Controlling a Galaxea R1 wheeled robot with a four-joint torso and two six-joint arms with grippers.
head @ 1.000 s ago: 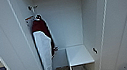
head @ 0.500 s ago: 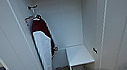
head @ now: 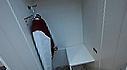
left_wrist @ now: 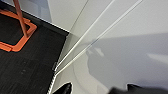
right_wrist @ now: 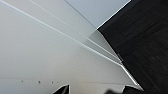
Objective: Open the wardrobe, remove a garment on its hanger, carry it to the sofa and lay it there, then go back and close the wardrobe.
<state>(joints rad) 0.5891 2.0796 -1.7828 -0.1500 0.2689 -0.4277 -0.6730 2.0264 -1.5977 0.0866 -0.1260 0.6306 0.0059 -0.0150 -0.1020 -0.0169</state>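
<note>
Now both wardrobe doors stand wide open.

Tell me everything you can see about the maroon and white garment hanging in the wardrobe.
The garment has a dark maroon body and a long white sleeve facing the camera. It looks soft and hangs straight down from a hanger hooked near the top left of the open wardrobe, close beside the left wall. Its lower end reaches past the white shelf on the right.

dark fingertips of both grippers, spread apart
</note>
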